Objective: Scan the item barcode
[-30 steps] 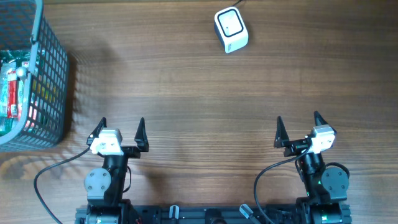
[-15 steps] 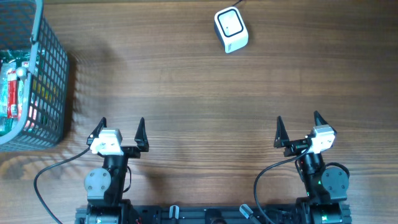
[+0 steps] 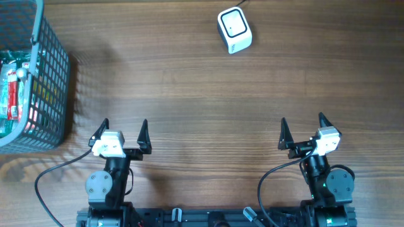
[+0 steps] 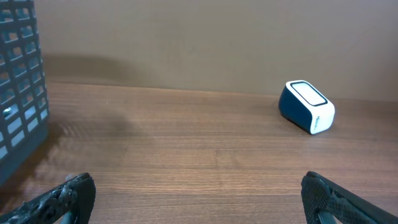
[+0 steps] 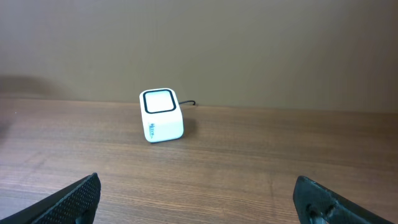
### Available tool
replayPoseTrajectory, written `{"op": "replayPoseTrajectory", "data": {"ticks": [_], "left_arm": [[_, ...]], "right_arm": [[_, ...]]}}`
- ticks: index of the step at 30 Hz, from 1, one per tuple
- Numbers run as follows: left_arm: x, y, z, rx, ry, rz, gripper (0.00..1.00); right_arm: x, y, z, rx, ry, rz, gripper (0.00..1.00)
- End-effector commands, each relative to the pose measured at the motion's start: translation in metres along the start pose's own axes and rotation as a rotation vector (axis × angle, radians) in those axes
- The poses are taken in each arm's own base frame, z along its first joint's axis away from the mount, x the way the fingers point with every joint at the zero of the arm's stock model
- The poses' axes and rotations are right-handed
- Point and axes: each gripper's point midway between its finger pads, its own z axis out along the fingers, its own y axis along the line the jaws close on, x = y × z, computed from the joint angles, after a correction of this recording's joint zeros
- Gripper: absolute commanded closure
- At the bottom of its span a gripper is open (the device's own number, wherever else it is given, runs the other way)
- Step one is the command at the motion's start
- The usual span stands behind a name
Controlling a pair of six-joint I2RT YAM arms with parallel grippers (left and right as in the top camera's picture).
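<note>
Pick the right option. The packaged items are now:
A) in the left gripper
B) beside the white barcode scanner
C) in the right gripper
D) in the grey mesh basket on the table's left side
D: the overhead view shows the colourful packages inside the basket, while the left gripper and right gripper stand open and empty, and the barcode scanner sits alone.
</note>
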Motion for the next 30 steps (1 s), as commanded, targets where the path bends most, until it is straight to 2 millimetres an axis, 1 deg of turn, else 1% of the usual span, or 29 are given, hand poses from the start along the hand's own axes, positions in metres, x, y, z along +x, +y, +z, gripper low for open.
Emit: {"op": "replayPoseTrajectory", "data": {"ticks": [1, 2, 3, 5, 8, 11, 13, 15, 17, 18, 21, 23, 26, 27, 29, 30], "left_arm": [[-0.024, -0.005, -0.002, 0.025, -0.099, 0.034, 0.0], [-0.036, -0.01, -0.003, 0.047, -0.149, 0.039, 0.0], [-0.055, -0.022, -0.008, 0.112, -0.228, 0.052, 0.0], [-0.082, -0.035, -0.018, 0.177, -0.337, 0.074, 0.0], [-0.115, -0.047, -0.032, 0.23, -0.398, 0.089, 0.0], [-0.139, -0.054, -0.044, 0.251, -0.372, 0.089, 0.0], [-0.161, -0.057, -0.056, 0.25, -0.334, 0.084, 0.0], [-0.183, -0.056, -0.065, 0.224, -0.264, 0.064, 0.0], [-0.197, -0.053, -0.068, 0.186, -0.188, 0.044, 0.0], [-0.21, -0.053, -0.067, 0.17, -0.093, 0.032, 0.0], [-0.226, -0.054, -0.055, 0.154, 0.092, 0.006, 0.0], [-0.229, -0.053, -0.043, 0.143, 0.23, -0.006, 0.0], [-0.224, -0.052, -0.021, 0.125, 0.448, -0.039, 0.0], [-0.221, -0.053, -0.011, 0.129, 0.523, -0.053, 0.0], [-0.22, -0.056, 0.007, 0.145, 0.586, -0.069, 0.0], [-0.217, -0.056, 0.022, 0.15, 0.612, -0.076, 0.0]], "right_arm": [[0.001, -0.003, 0.0, 0.017, 0.002, -0.011, 0.0], [0.001, -0.003, 0.0, 0.017, 0.002, -0.012, 0.0], [0.001, -0.003, 0.0, 0.017, 0.002, -0.011, 0.0], [0.001, -0.003, 0.0, 0.017, 0.002, -0.011, 0.0], [0.001, -0.003, 0.0, 0.017, 0.002, -0.011, 0.0], [0.001, -0.003, 0.0, 0.017, 0.002, -0.011, 0.0], [0.001, -0.003, 0.0, 0.017, 0.002, -0.011, 0.0], [0.001, -0.003, 0.0, 0.017, 0.002, -0.011, 0.0], [0.001, -0.003, 0.0, 0.017, 0.002, -0.011, 0.0], [0.001, -0.003, 0.0, 0.017, 0.002, -0.011, 0.0], [0.001, -0.003, 0.0, 0.017, 0.002, -0.011, 0.0], [0.001, -0.003, 0.0, 0.017, 0.002, -0.011, 0.0], [0.001, -0.003, 0.0, 0.017, 0.002, -0.012, 0.0], [0.001, -0.003, 0.0, 0.017, 0.002, -0.011, 0.0], [0.001, -0.003, 0.0, 0.017, 0.002, -0.011, 0.0], [0.001, -0.003, 0.0, 0.017, 0.002, -0.011, 0.0]]}}
